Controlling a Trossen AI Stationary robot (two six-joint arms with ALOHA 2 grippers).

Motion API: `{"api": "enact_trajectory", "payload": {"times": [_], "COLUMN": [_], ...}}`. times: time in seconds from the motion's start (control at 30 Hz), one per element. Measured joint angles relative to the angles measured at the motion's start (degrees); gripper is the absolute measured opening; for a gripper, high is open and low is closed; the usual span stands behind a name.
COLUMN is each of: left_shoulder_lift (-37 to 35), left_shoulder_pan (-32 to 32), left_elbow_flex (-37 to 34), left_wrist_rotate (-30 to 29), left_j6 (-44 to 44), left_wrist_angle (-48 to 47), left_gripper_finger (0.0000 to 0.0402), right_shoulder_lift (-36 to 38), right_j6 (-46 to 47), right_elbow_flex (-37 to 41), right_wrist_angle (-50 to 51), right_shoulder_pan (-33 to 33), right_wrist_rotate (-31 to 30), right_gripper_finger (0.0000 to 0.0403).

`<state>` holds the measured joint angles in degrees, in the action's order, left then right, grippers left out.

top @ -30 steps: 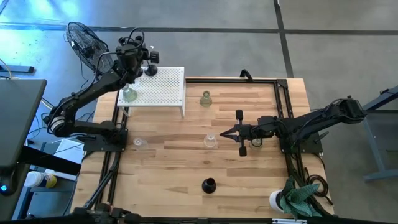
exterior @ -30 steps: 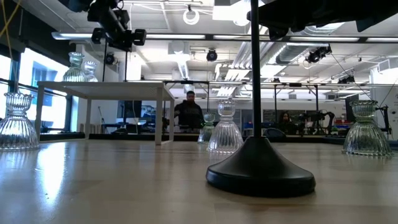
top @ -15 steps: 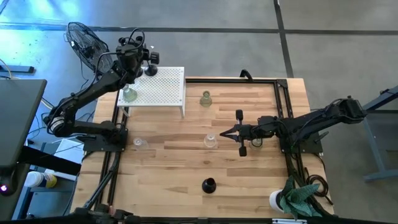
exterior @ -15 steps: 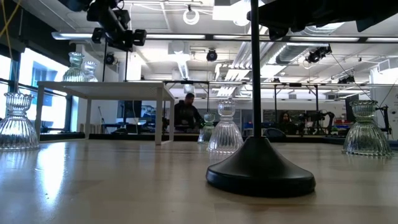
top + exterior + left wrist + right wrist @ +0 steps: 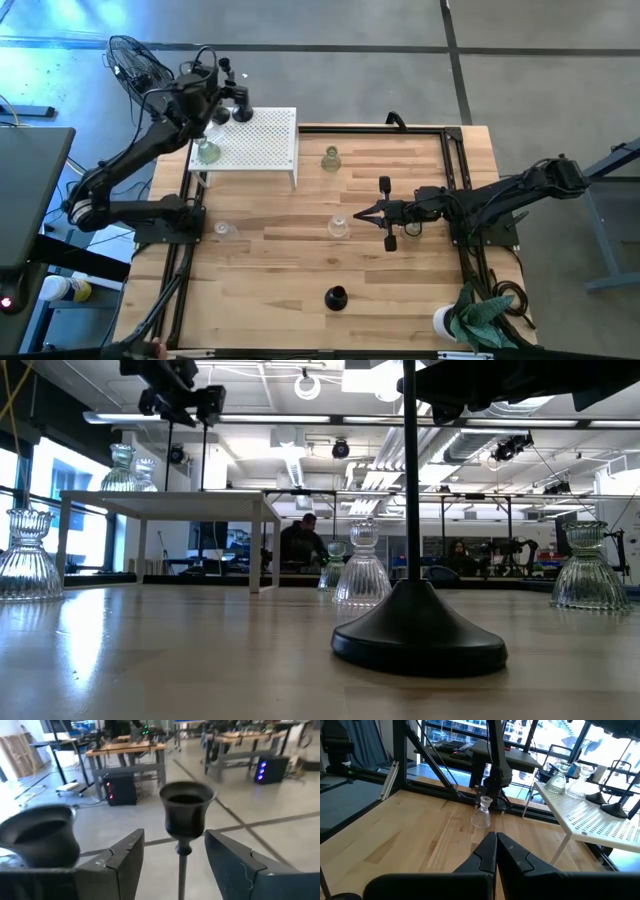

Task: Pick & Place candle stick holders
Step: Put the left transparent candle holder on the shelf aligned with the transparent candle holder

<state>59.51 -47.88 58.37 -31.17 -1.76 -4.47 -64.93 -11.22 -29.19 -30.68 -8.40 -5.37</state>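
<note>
Overhead plan. A perforated shelf (image 5: 258, 140) stands at the table's (image 5: 300, 270) far-left corner, carrying 2 stemmed holders (image 5: 231, 113) at its back edge and apparently 2 glass holders (image 5: 207, 152) at its left end. On the table: 1 glass holder (image 5: 331, 158) just right of the shelf, 1 (image 5: 338, 226) at centre, 1 (image 5: 224, 230) near the left edge, and a stemmed holder (image 5: 336, 297) toward the near edge.

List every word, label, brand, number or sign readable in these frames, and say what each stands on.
No readable text in any view.
The candle stick holders, white perforated stand and wooden table carry no visible lettering.
The lit panels on computer towers in the left wrist view are blurred glows, not legible characters.
The far room's fixtures in the low view are too small to read.
</note>
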Motion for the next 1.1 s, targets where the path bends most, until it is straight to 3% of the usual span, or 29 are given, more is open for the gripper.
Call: {"api": "enact_trajectory", "payload": {"times": [0.23, 0.4, 0.57, 0.73, 0.87, 1.1], "left_shoulder_lift": [-3.8, -7.1, -11.9, -15.1, -15.1, -13.8], "left_shoulder_pan": [0.0, 0.0, 5.2, 19.8, 36.2, 60.2], "left_elbow_flex": [0.0, 0.0, 0.0, 0.0, -2.4, -17.0], "left_wrist_rotate": [2.8, 8.2, 14.3, 15.2, 9.3, -2.3], "left_j6": [0.0, 1.3, 5.8, 11.5, 11.6, 14.1], "left_wrist_angle": [-0.7, -2.6, -6.8, -14.3, -15.4, 0.5], "left_gripper_finger": [0.0207, 0.0204, 0.0160, 0.0073, 0.0010, 0.0011], "right_shoulder_lift": [0.0, 0.0, 0.0, 0.0, 0.0, 0.0], "right_j6": [0.0, 0.0, 0.1, 0.2, 0.9, 2.2], "right_elbow_flex": [0.0, 0.0, 0.0, 0.0, 0.0, 0.0], "right_wrist_angle": [0.0, 0.0, 0.0, 0.5, 1.6, 1.9], "right_shoulder_pan": [0.0, 0.0, 0.0, 0.0, 0.0, 0.0], "right_wrist_rotate": [0.0, 0.0, 0.0, 0.0, -0.1, -0.2], "right_gripper_finger": [0.0001, 0.0002, 0.0002, 0.0001, 0.0001, 0.0001]}}
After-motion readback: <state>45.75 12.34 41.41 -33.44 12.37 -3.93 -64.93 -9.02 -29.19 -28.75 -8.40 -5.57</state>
